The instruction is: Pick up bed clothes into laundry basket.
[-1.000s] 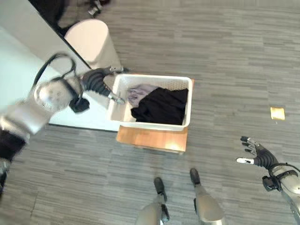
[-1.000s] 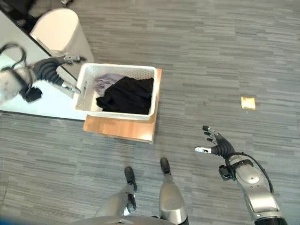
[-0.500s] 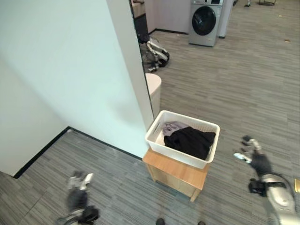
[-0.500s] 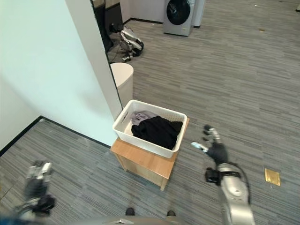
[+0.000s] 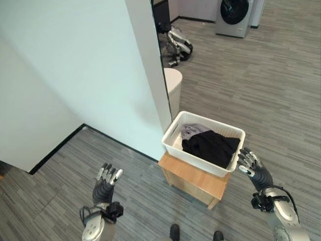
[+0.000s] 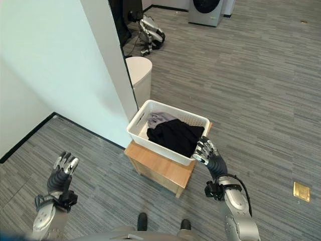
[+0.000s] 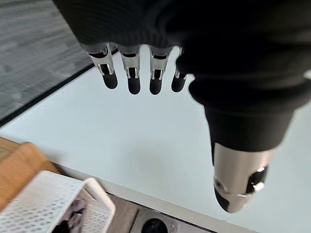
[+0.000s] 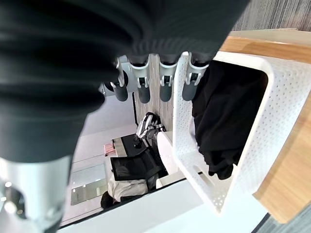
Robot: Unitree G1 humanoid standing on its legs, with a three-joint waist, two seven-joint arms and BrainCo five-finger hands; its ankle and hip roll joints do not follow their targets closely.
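A white perforated laundry basket (image 5: pixel 174 143) sits on a low wooden stand (image 5: pixel 186 178) beside a pale wall. Inside it lie a black garment (image 5: pixel 210 148) and a grey-lilac one (image 5: pixel 189 131). My right hand (image 5: pixel 252 166) hovers open just off the basket's near right corner, fingers straight; its wrist view shows the basket rim (image 8: pixel 252 145) and the black garment (image 8: pixel 221 121) close by. My left hand (image 5: pixel 105 182) is raised open over the floor, well left of the basket, holding nothing. The left wrist view catches a corner of the basket (image 7: pixel 58 201).
The pale wall (image 5: pixel 75 65) ends in a corner just behind the basket. A round cream bin (image 5: pixel 173 90) stands behind it. Farther back lie a small legged robot (image 5: pixel 176 42) on the floor and a washing machine (image 5: pixel 234 15). A yellow tag (image 6: pixel 301 191) lies on the grey plank floor.
The camera has swung, shifting the whole picture. My right hand has come in close to the basket's right corner. My left hand has moved sideways over the floor.
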